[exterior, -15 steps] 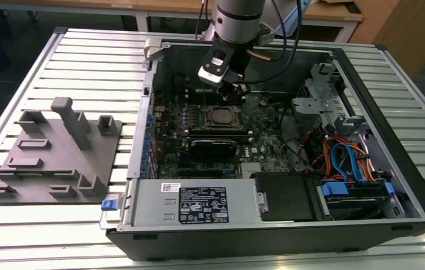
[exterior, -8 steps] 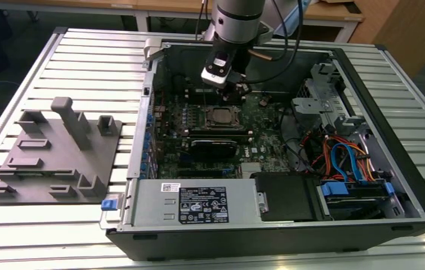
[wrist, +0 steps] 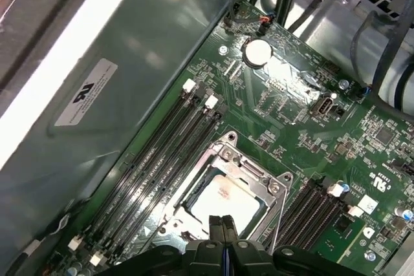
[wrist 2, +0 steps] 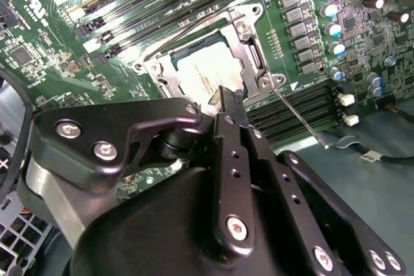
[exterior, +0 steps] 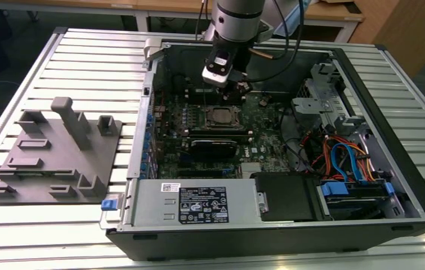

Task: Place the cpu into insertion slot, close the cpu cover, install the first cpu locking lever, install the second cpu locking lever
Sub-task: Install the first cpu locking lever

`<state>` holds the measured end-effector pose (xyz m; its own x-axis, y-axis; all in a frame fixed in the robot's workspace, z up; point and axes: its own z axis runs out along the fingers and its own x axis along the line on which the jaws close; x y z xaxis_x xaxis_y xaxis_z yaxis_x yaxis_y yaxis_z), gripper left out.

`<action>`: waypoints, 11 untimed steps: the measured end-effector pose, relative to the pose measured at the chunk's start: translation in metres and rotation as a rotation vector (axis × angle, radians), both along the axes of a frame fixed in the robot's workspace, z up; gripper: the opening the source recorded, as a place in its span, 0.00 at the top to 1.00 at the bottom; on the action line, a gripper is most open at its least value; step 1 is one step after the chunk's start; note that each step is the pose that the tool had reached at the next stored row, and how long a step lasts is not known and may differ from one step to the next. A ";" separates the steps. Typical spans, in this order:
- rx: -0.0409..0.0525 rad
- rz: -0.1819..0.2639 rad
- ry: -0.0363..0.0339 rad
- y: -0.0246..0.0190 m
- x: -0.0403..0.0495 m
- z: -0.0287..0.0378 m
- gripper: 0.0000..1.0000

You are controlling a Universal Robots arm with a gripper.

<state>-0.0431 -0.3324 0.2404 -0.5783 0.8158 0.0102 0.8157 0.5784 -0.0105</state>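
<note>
Fixture: a grey moulded tray sits on the worktop at the exterior view's left, well apart from the work.
Case: the open computer case lies with its green board facing up.
Slot: the insertion slot is mid-board, and the cpu sits in it.
Cover: the cpu cover lies down around the chip's silver top.
Tool: the tool hangs just over the socket's edge, fingers pressed together with nothing between them.
Lever: a thin wire lever runs out beside the socket. It is possibly unlatched, as its hook end is hidden.
Risk: a slip off that springy wire could drive the tips into the board's small parts. An uneven push might skew the chip.
</note>
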 end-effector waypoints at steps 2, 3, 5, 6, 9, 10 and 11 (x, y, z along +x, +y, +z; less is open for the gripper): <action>-0.0001 0.026 0.0001 0.0000 0.0000 0.0000 0.90; -0.0002 0.044 0.0002 0.0000 0.0000 0.0000 0.90; -0.0003 0.082 0.0002 0.0000 0.0000 -0.0001 0.90; -0.0003 0.098 0.0002 0.0000 0.0000 -0.0001 0.90; -0.0001 0.123 0.0001 0.0000 0.0000 -0.0002 0.90; -0.0002 0.124 0.0001 0.0000 0.0000 -0.0002 0.90; -0.0002 0.124 0.0001 0.0000 0.0000 -0.0002 0.90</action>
